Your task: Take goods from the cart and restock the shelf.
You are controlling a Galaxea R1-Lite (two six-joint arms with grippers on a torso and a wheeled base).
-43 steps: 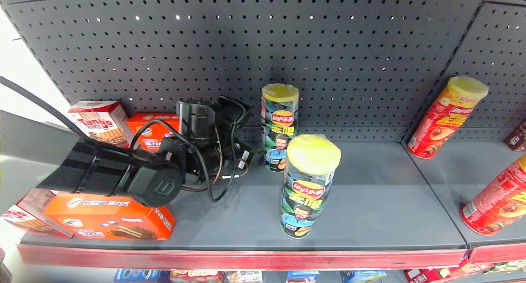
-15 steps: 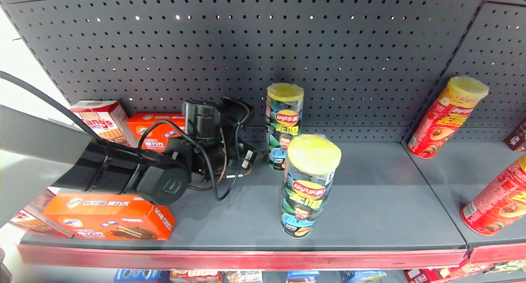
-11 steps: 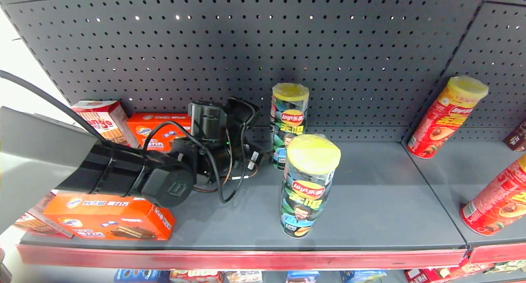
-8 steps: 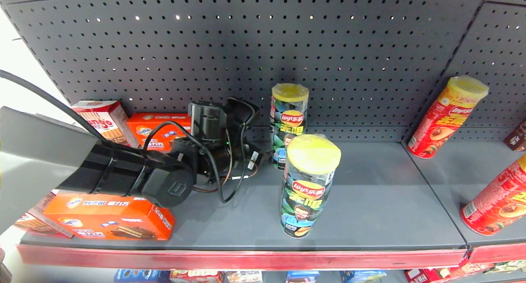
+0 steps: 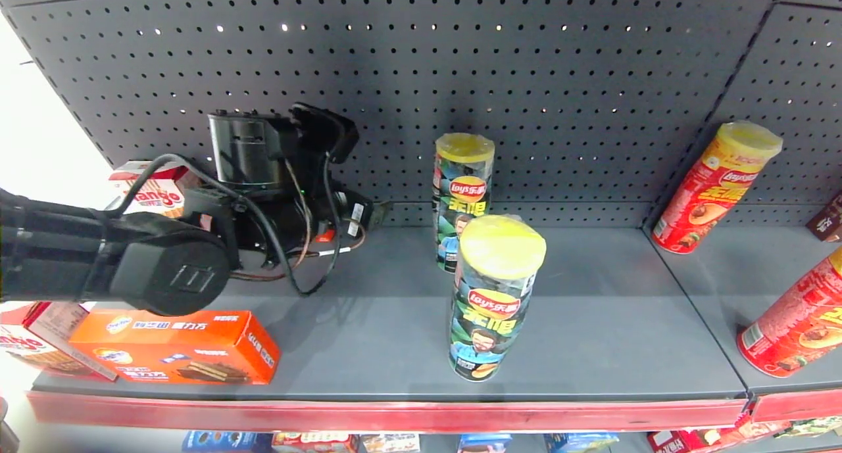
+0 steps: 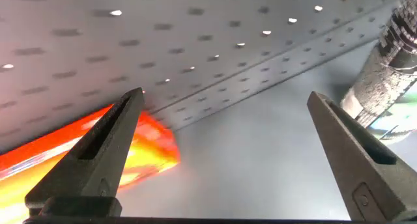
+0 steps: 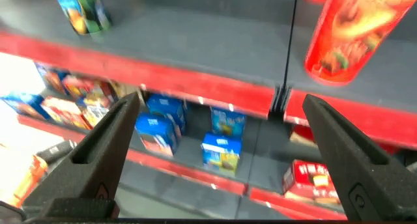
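Head view: yellow-lidded chip can [image 5: 464, 200] upright; left end effector [image 6: 225, 94], right end effector [image 7: 221, 99] spread.

The green chip can [image 5: 490, 308] has a yellow lid [image 5: 502, 246]; the box [image 5: 164, 344] is orange, the pegboard [image 5: 559, 78] dark grey.

Head view: bright, even light from the front and above. The far left edge is blown out to white beside the pegboard back panel [image 5: 526, 78], and pinpoints of light shine through its upper holes. The rear chips can [image 5: 462, 196] throws a soft shadow on the panel behind it. A diffuse shadow lies on the shelf [image 5: 592, 321] under the left arm [image 5: 99, 262]. Wide-angle bowing: the red price rail [image 5: 395, 413] and the panel top curve.

Left wrist view: smeared, with the orange box [image 6: 153, 149] glowing and streaked.

Right wrist view: soft throughout, and the red chips can [image 7: 352, 28] is blurred.
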